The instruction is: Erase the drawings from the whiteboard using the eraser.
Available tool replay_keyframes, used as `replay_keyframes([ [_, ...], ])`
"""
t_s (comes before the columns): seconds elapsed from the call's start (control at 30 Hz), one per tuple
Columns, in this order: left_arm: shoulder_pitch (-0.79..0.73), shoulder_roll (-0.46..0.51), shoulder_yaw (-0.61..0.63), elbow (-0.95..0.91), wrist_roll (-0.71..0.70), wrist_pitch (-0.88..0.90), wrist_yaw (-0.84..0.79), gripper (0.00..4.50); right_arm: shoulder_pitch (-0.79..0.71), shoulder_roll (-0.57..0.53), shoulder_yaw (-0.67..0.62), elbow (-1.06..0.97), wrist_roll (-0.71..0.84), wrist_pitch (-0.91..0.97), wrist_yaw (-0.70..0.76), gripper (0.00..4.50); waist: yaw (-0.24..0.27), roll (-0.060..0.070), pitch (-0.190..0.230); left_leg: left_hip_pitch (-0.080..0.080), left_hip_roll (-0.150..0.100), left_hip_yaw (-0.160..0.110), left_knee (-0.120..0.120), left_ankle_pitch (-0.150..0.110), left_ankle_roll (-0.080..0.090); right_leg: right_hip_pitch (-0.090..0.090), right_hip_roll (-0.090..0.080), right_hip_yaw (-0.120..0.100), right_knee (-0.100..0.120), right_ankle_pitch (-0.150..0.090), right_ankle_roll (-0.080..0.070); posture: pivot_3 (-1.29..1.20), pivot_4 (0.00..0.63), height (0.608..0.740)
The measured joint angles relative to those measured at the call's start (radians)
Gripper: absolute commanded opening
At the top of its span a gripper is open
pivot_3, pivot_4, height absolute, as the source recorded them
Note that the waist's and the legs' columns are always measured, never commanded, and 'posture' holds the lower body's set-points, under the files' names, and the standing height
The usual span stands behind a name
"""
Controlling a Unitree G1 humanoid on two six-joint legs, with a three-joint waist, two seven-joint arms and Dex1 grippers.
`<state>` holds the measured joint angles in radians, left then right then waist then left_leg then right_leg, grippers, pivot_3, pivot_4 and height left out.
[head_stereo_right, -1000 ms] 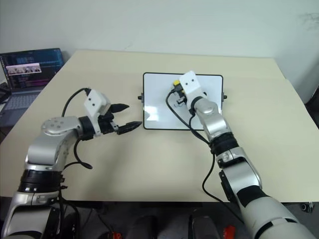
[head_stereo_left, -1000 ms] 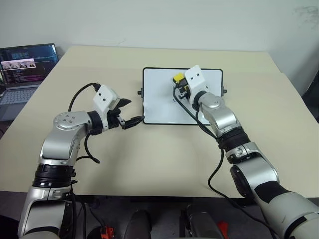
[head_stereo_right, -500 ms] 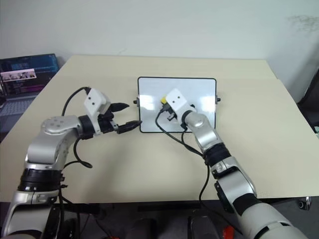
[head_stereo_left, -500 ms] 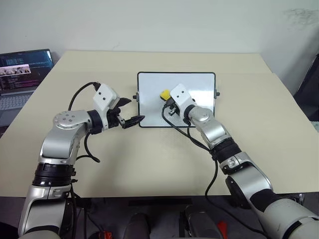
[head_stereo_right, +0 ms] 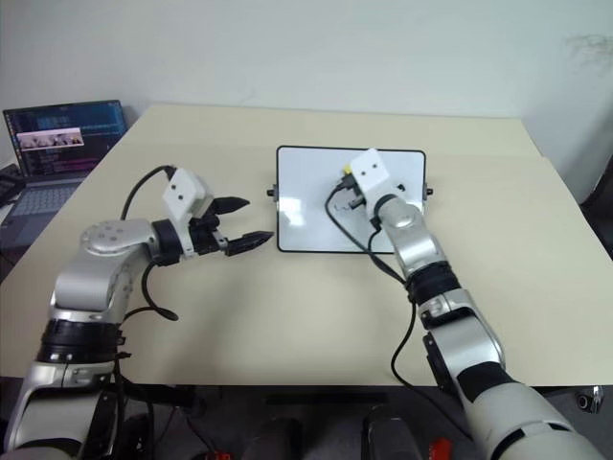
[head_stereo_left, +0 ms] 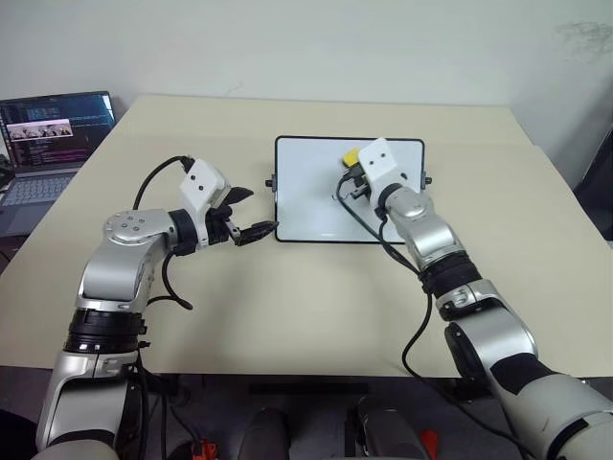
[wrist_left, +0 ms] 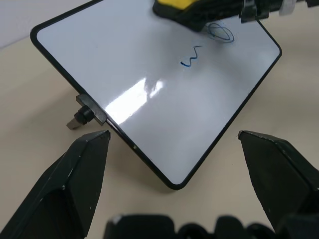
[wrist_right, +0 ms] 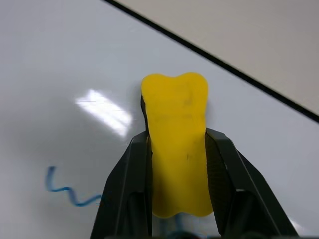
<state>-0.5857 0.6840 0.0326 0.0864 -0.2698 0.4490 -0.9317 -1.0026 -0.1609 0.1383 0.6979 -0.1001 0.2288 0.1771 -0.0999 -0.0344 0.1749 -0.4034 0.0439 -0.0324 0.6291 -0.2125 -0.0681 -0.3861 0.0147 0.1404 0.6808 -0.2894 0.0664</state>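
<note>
The yellow eraser, dark-based and pinched by the right gripper, sits on the whiteboard at frame centre beside blue drawings. The left gripper is spread.

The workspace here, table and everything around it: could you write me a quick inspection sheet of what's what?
Surface: beige table, bare around the board.
Job's things: whiteboard lying flat; blue drawings remain, a squiggle and a looped oval; yellow eraser on the board.
Clutter: nothing seen.
Grippers: right gripper, jaws shut on the eraser; left gripper, jaws open, empty, at the board's near left corner.
Cables: black cables looping along both arms.
Surroundings: open laptop off the far left; white wall behind.
</note>
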Motion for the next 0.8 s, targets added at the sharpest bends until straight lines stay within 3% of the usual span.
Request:
replay_keyframes([
  [0.17,-0.013,-0.004,-0.008,0.007,0.001,-0.006,-0.006,4.5,0.057,-0.009,-0.031,-0.134,0.049,0.077,0.071,1.11,-0.001,0.0,0.0,-0.003,0.0,0.0,-0.001,0.0,0.0,-0.002,0.0,0.0,0.0,0.0,-0.001,0.0,0.15,0.74],
  [0.33,-0.013,-0.001,-0.009,0.008,-0.001,-0.007,-0.037,4.5,0.175,-0.063,-0.046,-0.518,0.146,0.242,0.192,1.09,0.003,0.001,0.001,-0.022,0.001,-0.003,0.0,0.0,0.0,-0.02,0.0,-0.003,0.001,0.0,-0.001,0.0,0.15,0.74],
  [0.5,-0.006,0.006,-0.01,0.021,0.004,-0.015,-0.042,4.5,0.303,-0.112,-0.067,-0.792,0.168,0.349,0.204,1.09,0.013,0.001,0.001,-0.024,0.001,-0.009,-0.001,0.0,-0.001,-0.021,-0.001,-0.012,0.0,-0.003,-0.006,0.0,0.15,0.74],
  [0.63,0.0,0.003,-0.024,0.049,0.014,-0.032,-0.042,4.5,0.404,-0.069,0.005,-0.787,0.104,0.343,0.135,1.09,0.012,0.002,0.001,-0.024,0.001,-0.01,0.0,0.0,-0.001,-0.02,0.0,-0.013,0.001,-0.004,-0.007,0.0,0.15,0.74],
  [0.8,-0.003,-0.02,-0.057,0.079,0.029,-0.052,-0.04,4.5,0.354,0.011,0.063,-0.66,0.038,0.27,0.065,1.09,0.012,0.002,0.001,-0.024,0.001,-0.01,0.0,0.0,-0.001,-0.02,-0.001,-0.014,0.001,-0.004,-0.007,0.0,0.15,0.74],
])
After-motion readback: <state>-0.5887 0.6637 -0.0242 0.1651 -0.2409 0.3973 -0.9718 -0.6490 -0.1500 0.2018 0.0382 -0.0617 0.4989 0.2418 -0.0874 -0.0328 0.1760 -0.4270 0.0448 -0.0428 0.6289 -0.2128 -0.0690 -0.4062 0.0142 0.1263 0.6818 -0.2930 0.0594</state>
